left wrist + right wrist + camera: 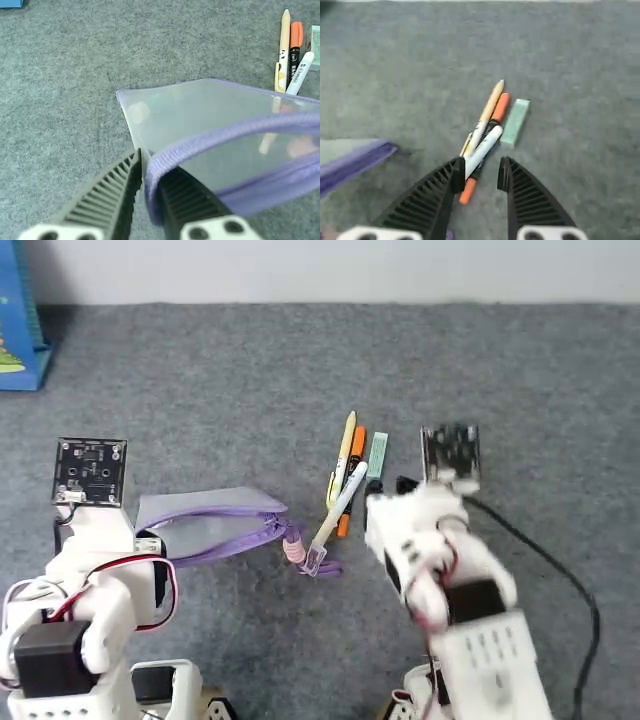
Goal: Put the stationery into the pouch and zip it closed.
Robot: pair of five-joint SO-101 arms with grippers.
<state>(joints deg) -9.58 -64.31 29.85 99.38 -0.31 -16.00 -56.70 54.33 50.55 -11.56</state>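
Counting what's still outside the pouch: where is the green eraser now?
The green eraser lies on the grey mat, right of the orange marker in the high view, just ahead of the right hand.

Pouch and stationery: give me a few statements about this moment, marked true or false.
1. The left gripper is clamped on the edge of the pouch. True.
2. The orange marker is inside the pouch. False: it lies on the grey mat, outside the pouch.
3. The right gripper is open over the white pen. True.
4. The green eraser lies on top of the white pen. False: it lies on the mat beside the orange marker.
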